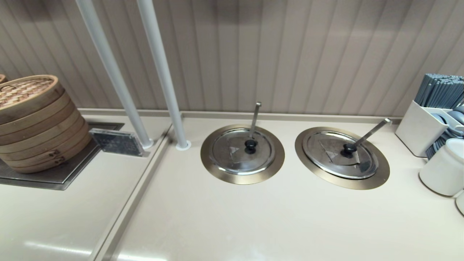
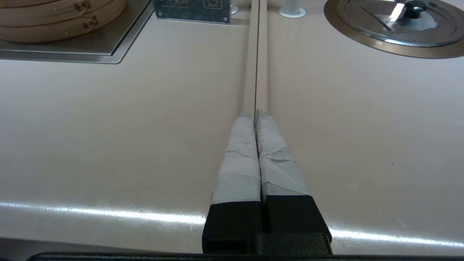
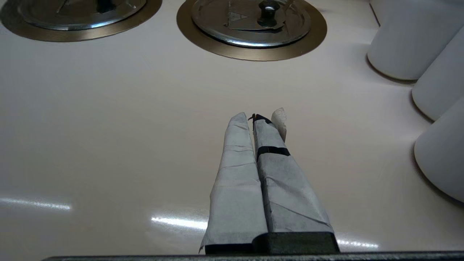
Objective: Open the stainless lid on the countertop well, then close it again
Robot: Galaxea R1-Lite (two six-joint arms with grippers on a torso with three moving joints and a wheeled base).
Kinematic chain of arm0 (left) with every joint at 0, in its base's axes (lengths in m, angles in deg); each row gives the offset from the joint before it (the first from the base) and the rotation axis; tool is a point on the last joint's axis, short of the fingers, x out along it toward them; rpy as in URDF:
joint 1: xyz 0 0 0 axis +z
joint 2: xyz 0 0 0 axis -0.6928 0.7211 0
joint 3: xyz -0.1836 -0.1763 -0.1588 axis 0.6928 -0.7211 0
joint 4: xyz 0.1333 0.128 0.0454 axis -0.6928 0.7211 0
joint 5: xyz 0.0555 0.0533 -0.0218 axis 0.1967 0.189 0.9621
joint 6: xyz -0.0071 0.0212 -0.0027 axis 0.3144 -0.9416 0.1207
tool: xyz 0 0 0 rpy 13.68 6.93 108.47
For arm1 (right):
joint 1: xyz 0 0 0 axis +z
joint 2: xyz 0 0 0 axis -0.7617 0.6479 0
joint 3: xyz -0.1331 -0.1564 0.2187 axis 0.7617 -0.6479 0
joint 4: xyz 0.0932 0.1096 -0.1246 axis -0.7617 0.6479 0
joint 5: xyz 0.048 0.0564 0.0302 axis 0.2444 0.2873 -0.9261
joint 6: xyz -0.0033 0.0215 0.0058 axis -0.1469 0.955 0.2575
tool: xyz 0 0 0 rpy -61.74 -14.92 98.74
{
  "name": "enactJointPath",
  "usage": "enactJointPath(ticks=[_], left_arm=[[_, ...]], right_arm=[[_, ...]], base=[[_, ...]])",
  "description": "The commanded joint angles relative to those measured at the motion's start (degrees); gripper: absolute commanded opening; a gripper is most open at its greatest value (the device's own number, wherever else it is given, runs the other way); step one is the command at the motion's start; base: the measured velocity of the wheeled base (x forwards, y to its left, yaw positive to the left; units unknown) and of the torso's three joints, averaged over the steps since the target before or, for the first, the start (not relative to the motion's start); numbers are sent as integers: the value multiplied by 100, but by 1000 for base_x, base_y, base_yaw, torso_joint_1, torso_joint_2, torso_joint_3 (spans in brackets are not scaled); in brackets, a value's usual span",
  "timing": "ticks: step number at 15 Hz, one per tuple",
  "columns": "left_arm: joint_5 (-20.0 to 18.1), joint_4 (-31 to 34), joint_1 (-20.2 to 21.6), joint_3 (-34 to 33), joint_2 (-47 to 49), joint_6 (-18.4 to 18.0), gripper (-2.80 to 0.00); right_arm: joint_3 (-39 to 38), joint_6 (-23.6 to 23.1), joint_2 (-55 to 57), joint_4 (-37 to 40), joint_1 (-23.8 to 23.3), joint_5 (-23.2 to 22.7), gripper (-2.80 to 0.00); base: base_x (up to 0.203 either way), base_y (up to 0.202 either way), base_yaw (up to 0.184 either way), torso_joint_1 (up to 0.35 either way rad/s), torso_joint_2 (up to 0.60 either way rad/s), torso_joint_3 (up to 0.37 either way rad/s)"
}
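The stainless lid (image 1: pixel 326 159) lies flat on the countertop well, whose bronze-tinted flange (image 1: pixel 344 183) rings it at the right of the counter. Its black knob (image 1: pixel 349 148) sits at the centre, and a flat ladle handle (image 1: pixel 371 131) slants away to the back right. In the right wrist view the same lid (image 3: pixel 250 34) and flange (image 3: pixel 253 54) lie well ahead of my right gripper (image 3: pixel 250 117), which is shut and empty over bare counter. My left gripper (image 2: pixel 255 113) is also shut and empty, over the counter seam. Neither gripper shows in the head view.
The twin lid (image 1: pixel 232 156), with its upright ladle handle (image 1: pixel 255 119), sits to the left. Two white poles (image 1: pixel 163 79) rise to the left of it. Stacked bamboo steamers (image 1: pixel 34 119) stand at far left, white jars (image 1: pixel 440 166) and a chopstick holder (image 1: pixel 422 127) at far right.
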Motion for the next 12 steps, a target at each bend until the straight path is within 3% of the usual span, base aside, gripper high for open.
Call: enactJointPath(ticks=[1,12], left_arm=[[0,0,1,1,0,0,-280],[0,-3,1,1,0,0,-280]], right_arm=[[-13,135,0,2,0,-20,-280],[-13,256,8,-6,0,24,-280]], base=[[0,0,0,0,0,0],[0,0,0,0,0,0]])
